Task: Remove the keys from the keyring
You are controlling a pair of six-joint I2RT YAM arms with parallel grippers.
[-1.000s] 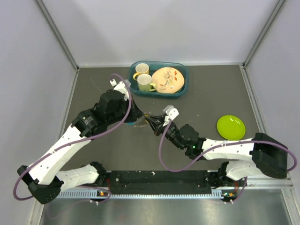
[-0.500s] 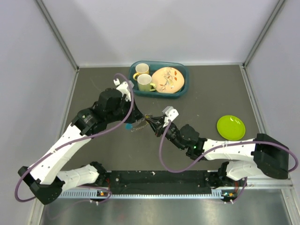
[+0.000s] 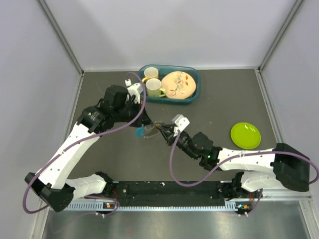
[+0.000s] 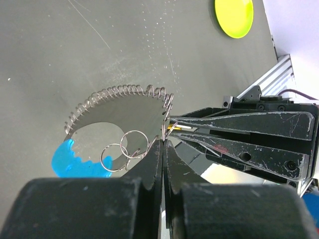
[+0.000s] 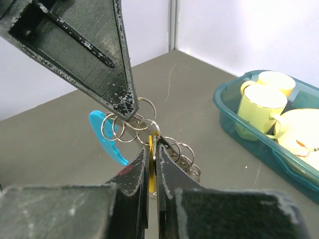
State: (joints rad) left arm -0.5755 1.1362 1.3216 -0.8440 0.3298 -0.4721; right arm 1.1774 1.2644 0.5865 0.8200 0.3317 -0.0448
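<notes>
Since my left gripper turned in place, keys (image 4: 114, 112) fanned out, none freed.
Left gripper (image 4: 163, 149) pinches keyring (image 4: 132, 144); right gripper (image 5: 152, 152) grips yellow key (image 5: 150, 167).

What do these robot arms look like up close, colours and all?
The left arm and right arm each have white shell segments joined by chunky black joints, with a purple cable looping loosely alongside. The fingers are long, tapering black wedges, scuffed with pale scratches.
</notes>
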